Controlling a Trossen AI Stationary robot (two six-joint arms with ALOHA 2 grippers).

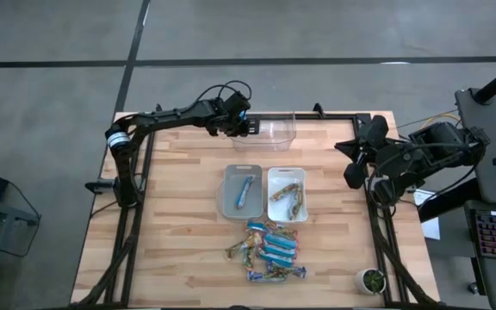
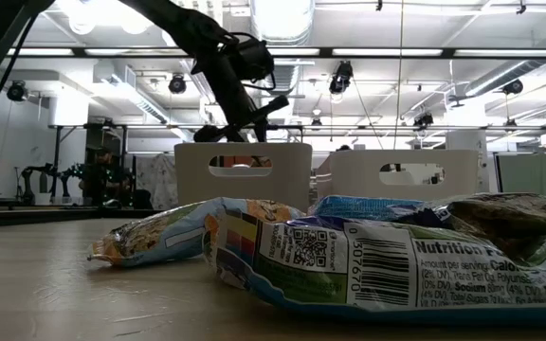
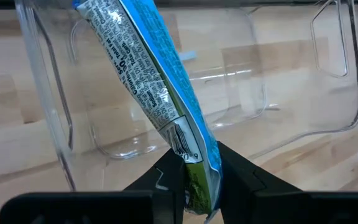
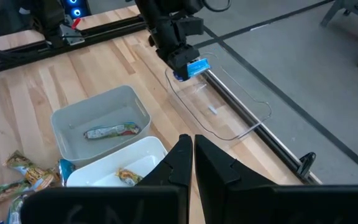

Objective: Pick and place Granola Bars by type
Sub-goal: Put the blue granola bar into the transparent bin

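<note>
- L gripper (image 1: pixel 250 126) at far edge of bench (image 1: pixel 170 198), over near-left rim of clear bin (image 1: pixel 275 129); fingers (image 3: pixel 244 171) clenched on one end of a blue bar (image 3: pixel 157 81), wrapper sticking out past them over the bin's inside.
- Right wrist view: same blue bar (image 4: pixel 197 66) shows as a small blue tab in the L gripper (image 4: pixel 188 70), just above clear bin (image 4: pixel 219 102) rim; not dropped yet.
- Clear bin: looks to hold nothing but a small pale fleck on the floor, can't tell what.
- R gripper (image 1: pixel 352 176) off to the right bench edge, well apart from bins; fingers (image 4: pixel 207 163) pressed together, nothing between them.
- Grey bin (image 1: pixel 242 191), mid-bench: one blue bar (image 1: pixel 246 191) lying inside.
- White bin (image 1: pixel 287 193), touching grey bin's right side: a couple of greenish-gold bars (image 1: pixel 288 196) inside.
- Pile of Granola Bars (image 1: pixel 269 250) loose on bench just in front of both bins, blue + tan mixed, overlapping.
- Low view: pile wrappers (image 2: pixel 349 251) fill foreground; grey & white bins behind, L arm above them.
</note>
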